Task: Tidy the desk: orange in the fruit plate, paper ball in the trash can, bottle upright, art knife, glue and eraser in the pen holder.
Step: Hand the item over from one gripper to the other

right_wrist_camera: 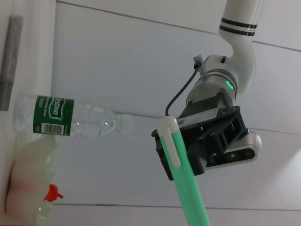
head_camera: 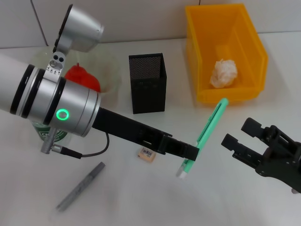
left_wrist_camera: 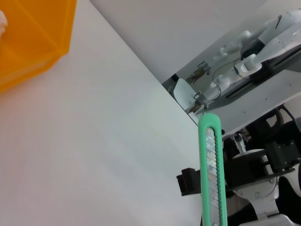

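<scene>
My left gripper (head_camera: 192,151) is shut on the green art knife (head_camera: 207,132), holding it tilted above the table, in front and to the right of the black mesh pen holder (head_camera: 147,82). The right wrist view shows the art knife (right_wrist_camera: 188,188) in that gripper (right_wrist_camera: 202,141). My right gripper (head_camera: 242,134) hangs open at the lower right, apart from the knife. The beige eraser (head_camera: 146,154) and the grey glue stick (head_camera: 81,187) lie on the table. The orange (head_camera: 82,77) rests in the fruit plate (head_camera: 109,70). The paper ball (head_camera: 224,73) lies in the yellow trash can (head_camera: 225,28). The bottle (right_wrist_camera: 70,115) stands upright.
My left arm covers most of the bottle (head_camera: 49,133) and part of the fruit plate. The trash can stands at the back right, just behind the knife's upper end. A white wall runs along the back of the table.
</scene>
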